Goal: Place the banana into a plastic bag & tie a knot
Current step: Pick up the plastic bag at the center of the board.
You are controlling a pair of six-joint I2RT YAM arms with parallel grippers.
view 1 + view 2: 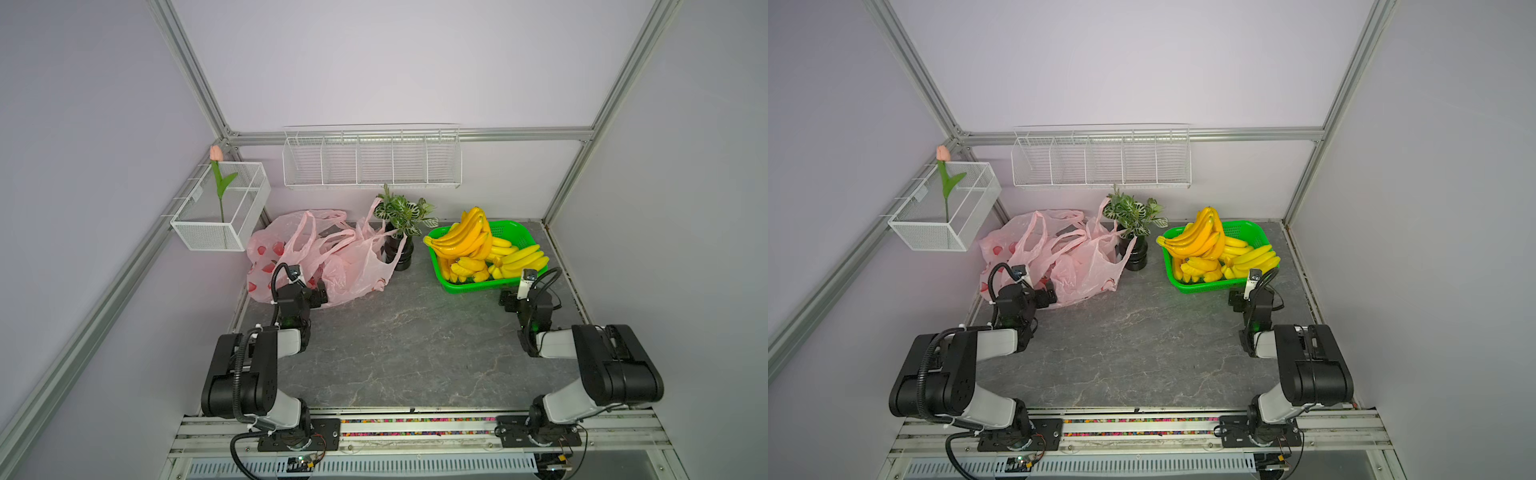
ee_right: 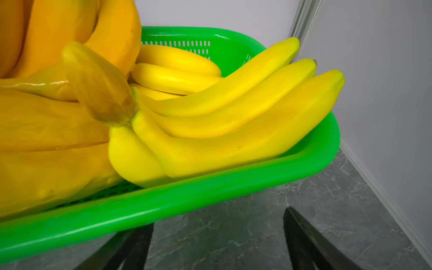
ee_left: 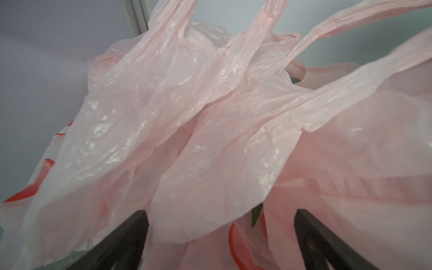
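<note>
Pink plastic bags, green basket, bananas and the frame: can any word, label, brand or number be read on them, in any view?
No readable text in any view.
Pink plastic bags: only red printed shapes, no letters.
Green basket and bananas: no label or sticker visible.
Speckled strip on the front rail: coloured dots, too small to tell whether any are characters.

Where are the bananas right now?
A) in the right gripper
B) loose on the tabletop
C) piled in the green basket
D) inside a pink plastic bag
C: the banana bunches lie piled in the green basket, and the right gripper stands open just short of the basket's near rim, holding nothing.
</note>
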